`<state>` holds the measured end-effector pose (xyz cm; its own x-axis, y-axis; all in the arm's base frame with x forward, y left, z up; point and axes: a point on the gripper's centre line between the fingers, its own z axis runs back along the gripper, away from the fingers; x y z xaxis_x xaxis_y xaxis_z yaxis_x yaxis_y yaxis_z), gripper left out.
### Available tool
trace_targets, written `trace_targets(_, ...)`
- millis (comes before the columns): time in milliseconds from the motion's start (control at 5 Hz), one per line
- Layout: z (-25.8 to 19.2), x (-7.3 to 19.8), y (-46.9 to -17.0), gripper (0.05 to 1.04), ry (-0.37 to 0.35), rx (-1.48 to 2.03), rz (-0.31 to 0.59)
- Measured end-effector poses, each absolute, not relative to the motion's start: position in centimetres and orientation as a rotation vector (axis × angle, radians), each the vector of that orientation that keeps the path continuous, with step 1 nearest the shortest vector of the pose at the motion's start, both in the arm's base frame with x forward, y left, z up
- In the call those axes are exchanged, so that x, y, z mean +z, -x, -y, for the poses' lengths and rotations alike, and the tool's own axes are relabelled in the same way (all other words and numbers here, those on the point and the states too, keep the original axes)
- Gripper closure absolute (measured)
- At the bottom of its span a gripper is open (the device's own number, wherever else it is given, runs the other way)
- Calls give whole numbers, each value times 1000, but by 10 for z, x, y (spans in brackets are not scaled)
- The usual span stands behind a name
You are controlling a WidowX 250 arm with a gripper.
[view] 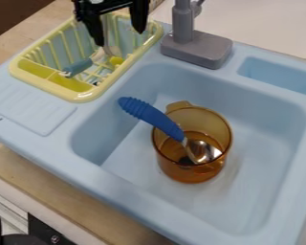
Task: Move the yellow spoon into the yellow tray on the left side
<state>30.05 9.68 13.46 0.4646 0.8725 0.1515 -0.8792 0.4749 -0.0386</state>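
Over yellow tray (79, 97) | hand (120, 38) wide open, gripping nothing | blue-handled spoon (149, 114) in amber cup (191, 173)

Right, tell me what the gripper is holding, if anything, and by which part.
Nothing is held: the gripper is open over the yellow tray, its fingers well apart.

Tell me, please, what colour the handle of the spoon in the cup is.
The spoon's handle is blue, clearest in the camera view.
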Motion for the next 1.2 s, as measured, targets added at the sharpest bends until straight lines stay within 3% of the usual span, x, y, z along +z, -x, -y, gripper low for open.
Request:
trace_targets(400,-91,143,-275,83,-40,1115,166)
trace_targets(800,-93,162,-244,83,-88,947,208)
trace_targets(1200,-116,161,-214,83,-130,1050,209)
